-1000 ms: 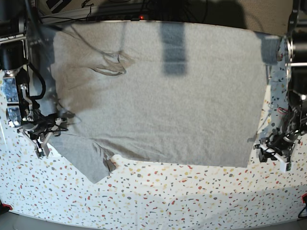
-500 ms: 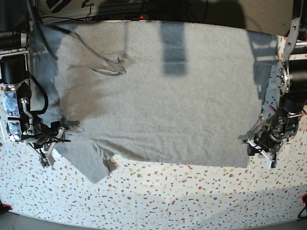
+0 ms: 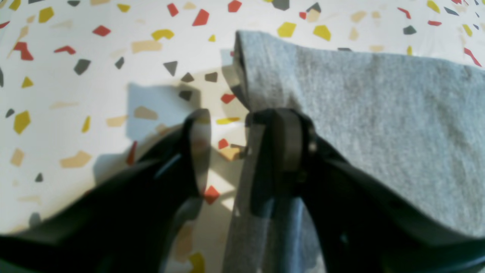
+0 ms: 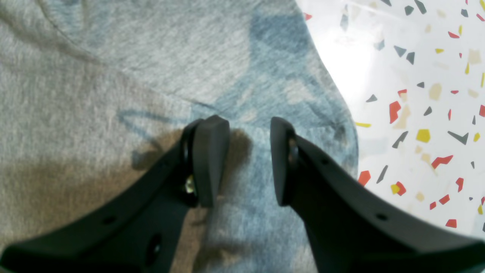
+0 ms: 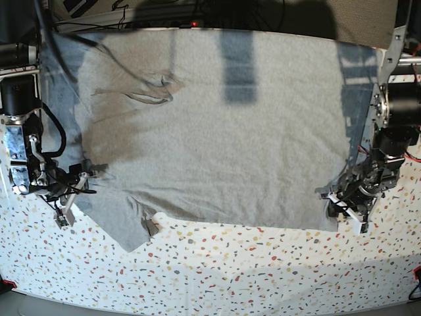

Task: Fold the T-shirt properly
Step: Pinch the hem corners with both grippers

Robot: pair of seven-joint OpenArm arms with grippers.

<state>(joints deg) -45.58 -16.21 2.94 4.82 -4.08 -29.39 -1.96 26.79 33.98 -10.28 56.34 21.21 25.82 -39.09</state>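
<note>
T-shirt [image 5: 223, 125] spread flat, plain grey side up, across upper and middle part of base view, on speckled terrazzo-pattern table [image 5: 250, 270]; one sleeve pointing down at lower left of frame; neckline wrinkle visible at upper left.

Left gripper [image 5: 347, 205] positioned at lower right corner of garment in base view; in left wrist view, jaws [image 3: 242, 144] partly open, gap visible between them; right-hand finger [image 3: 284, 140] resting against raised edge of grey fabric [image 3: 379, 113]; left-hand finger over bare table; cloth not pinched between both fingers as far as visible.

Right gripper [image 5: 64, 201] positioned at lower left edge of garment in base view, beside sleeve; in right wrist view, jaws [image 4: 248, 151] apart with clear gap, both fingertips over grey cloth [image 4: 113, 94] near its edge; nothing held between them; contact with fabric not determinable.
</note>
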